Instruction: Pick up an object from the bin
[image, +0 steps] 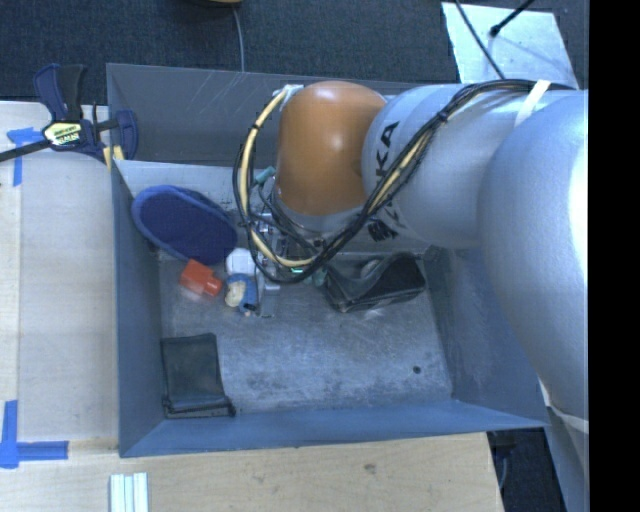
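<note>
My gripper (262, 268) hangs low in the middle of the bin, under the arm's wrist. Right at its lower left lies a small white and cream piece (237, 278), touching or almost touching it. A small orange block (200, 279) rests a little further left. Behind these, by the back left wall, is a dark blue oval pad (185, 224). A black boxy thing (377, 283) lies just right of the gripper, partly under the arm.
A flat black square pad (194, 372) lies in the front left corner against the wall. The arm and its cables cover the back right of the bin. Bare grey floor stretches across the front middle and right.
</note>
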